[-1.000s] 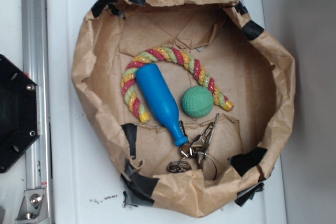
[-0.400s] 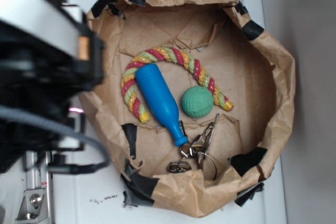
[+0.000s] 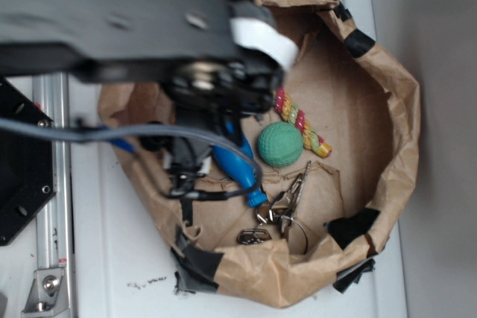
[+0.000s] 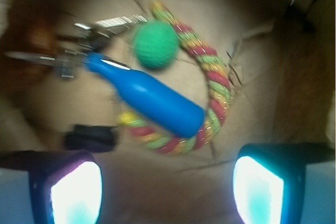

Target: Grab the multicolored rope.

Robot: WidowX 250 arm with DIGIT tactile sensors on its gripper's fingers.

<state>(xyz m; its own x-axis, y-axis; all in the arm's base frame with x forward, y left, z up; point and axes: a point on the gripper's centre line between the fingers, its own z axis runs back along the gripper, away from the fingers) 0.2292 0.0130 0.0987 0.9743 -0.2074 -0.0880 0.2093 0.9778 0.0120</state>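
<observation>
The multicolored rope point(image 4: 212, 85) is a thick twisted cord of red-pink, yellow and light green strands, bent into an open arc on the floor of the crumpled brown paper bag point(image 3: 395, 109). In the wrist view it lies ahead of the gripper point(image 4: 167, 190), whose two fingers point(image 4: 71, 187) stand spread wide apart with nothing between them, well clear of the rope. The arc's nearest stretch sits straight out from the gap between the jaws, its bend curving up toward the right finger's side. The blue bottle-shaped toy point(image 4: 149, 100) lies slantwise over the rope's lower run, and the green ball point(image 4: 155, 44) rests farther off, inside the arc's open end. Beyond the toy's neck lie metal clips point(image 3: 287, 202). From the exterior view the arm covers most of the rope; only one end, tipped yellow, shows beside the ball.
</observation>
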